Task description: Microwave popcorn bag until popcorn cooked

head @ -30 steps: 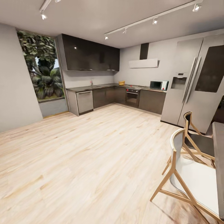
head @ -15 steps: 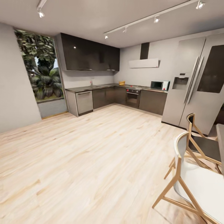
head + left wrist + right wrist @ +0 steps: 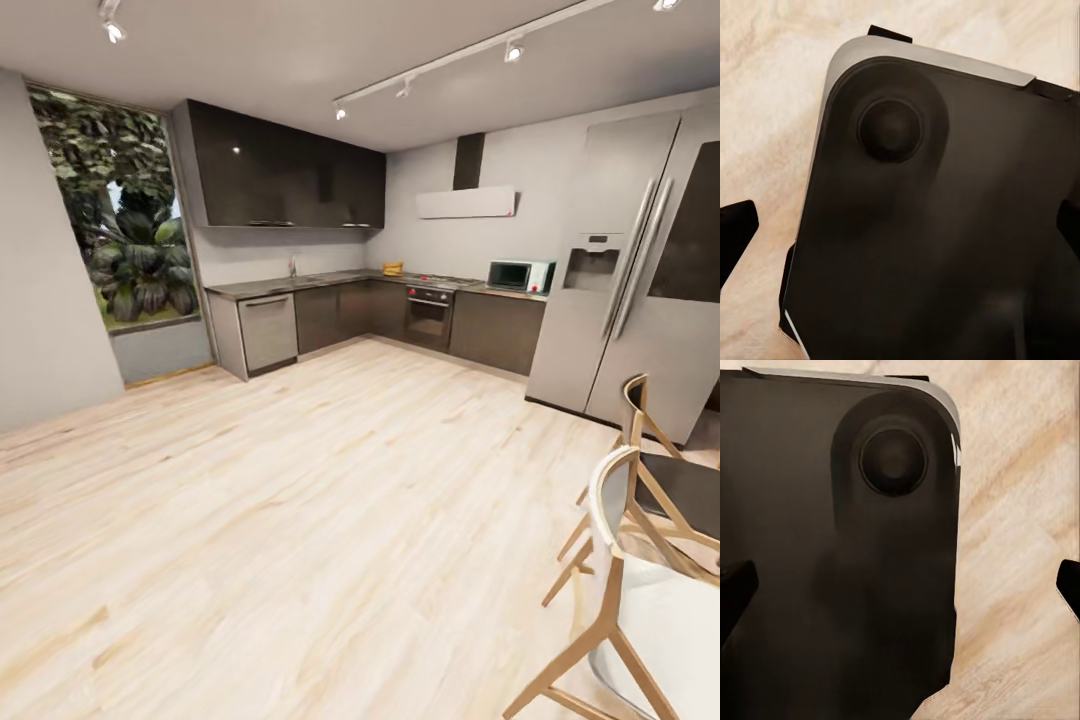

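Room: open kitchen with a pale wood floor (image 3: 300, 520); the L-shaped countertop (image 3: 330, 278) ran along the far walls over dark cabinets.
Popcorn bag: a small tan-yellow object, judged to be the popcorn bag (image 3: 392, 268), stood on the countertop near its inner corner, beside the cooktop; too small to confirm folds or rim.
Microwave: the microwave (image 3: 518, 275) sat on the same countertop, to the right of the built-in oven (image 3: 428, 318) and just left of the refrigerator (image 3: 640, 290).
Governing relation: bag and microwave both lay far ahead, well apart from the robot, the bag left of the microwave along one run of worktop. At this range neither arm was meaningfully nearer.
Bag long axis: cannot tell.
Left gripper (image 3: 900, 225): dark fingertips (image 3: 735, 232) at opposite edges of the left wrist view, spread wide, nothing between them; the robot's dark base (image 3: 945, 225) and floor lay beyond.
Right gripper (image 3: 900, 585): tips likewise spread apart, holding nothing.
Obstacles: wooden chairs (image 3: 640, 560) close on the right.
Step judged: approach drive; no reach possible yet.
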Controlling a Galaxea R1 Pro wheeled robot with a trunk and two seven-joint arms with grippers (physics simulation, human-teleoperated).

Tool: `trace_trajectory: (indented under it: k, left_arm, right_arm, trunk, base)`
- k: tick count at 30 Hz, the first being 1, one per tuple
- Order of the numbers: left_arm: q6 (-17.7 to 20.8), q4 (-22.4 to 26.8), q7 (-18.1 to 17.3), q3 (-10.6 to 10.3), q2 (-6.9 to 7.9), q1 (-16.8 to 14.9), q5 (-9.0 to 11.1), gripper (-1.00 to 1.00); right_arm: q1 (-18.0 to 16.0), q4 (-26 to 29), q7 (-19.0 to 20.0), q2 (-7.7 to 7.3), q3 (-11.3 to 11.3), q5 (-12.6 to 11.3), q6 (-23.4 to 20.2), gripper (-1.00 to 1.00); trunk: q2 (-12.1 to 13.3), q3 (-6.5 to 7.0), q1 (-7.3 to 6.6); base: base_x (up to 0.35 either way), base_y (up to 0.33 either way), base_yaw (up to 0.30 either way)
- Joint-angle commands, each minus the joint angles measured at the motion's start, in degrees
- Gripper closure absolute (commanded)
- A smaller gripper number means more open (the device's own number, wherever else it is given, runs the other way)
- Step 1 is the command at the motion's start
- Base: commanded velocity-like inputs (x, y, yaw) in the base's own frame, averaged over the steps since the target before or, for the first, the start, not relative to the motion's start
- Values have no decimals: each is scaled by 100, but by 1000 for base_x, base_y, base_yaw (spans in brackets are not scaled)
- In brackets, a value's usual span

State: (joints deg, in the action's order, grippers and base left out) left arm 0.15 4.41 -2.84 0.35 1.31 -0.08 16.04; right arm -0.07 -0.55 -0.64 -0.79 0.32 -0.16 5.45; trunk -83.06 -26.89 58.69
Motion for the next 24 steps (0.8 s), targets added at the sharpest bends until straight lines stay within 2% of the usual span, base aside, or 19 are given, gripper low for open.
trace_trajectory:
  k: [1, 24]
  left_arm:
    - [4, 3, -23, 1, 1, -1, 39, -100]
    - [11, -2, -23, 1, -21, -1, 31, -100]
  right_arm:
    - [-2, -6, -7, 0, 3, -2, 26, -100]
    - [-2, -6, -4, 9, -5, -2, 44, -100]
  trunk:
    - [-2, -4, 3]
    - [-2, -4, 3]
  base:
    - [324, 0, 0]
    - [324, 62, 0]
